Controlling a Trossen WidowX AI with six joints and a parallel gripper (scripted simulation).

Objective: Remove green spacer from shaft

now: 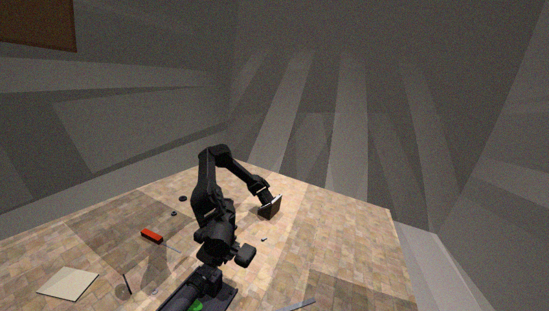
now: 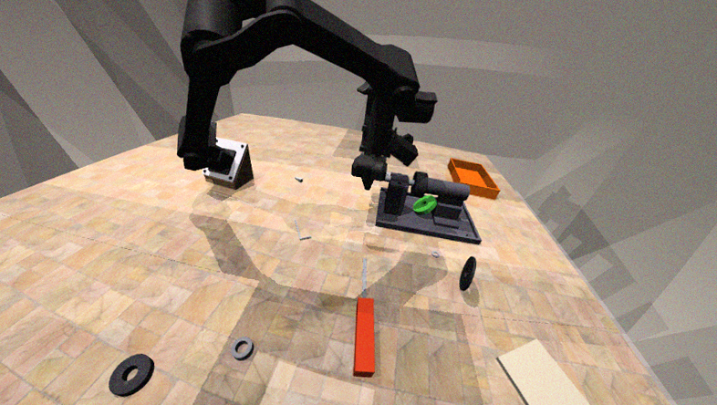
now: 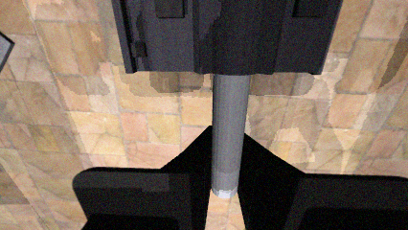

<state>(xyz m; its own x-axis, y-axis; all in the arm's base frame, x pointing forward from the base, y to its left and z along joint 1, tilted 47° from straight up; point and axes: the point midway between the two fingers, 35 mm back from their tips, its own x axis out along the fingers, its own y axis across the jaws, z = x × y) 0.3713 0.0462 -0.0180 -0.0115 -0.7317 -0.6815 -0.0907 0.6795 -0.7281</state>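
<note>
My gripper [image 2: 368, 183] [image 3: 221, 131] is shut on the free end of the grey shaft [image 3: 231, 120] [image 2: 389, 176]. The shaft passes through the dark upright support [image 2: 395, 195] beside my fingers and runs toward the dark cylindrical housing [image 2: 449, 189]. A short stretch of shaft shows between the support and a dark collar against the housing. I cannot tell whether that collar is a spacer. The green spacer [image 2: 418, 207] [image 1: 196, 306] is off the shaft, tilted below it on the dark base tray [image 2: 426, 230], between support and housing. The shaft's inner end is hidden.
An orange tray [image 2: 473, 176] stands behind the fixture. A black disc [image 2: 467, 273] stands on edge in front of it. A red-handled screwdriver [image 2: 364, 336] [image 1: 151, 236], a black ring [image 2: 121, 380], a grey ring [image 2: 235, 348] and a cream pad [image 2: 547, 382] [image 1: 68, 284] lie farther off.
</note>
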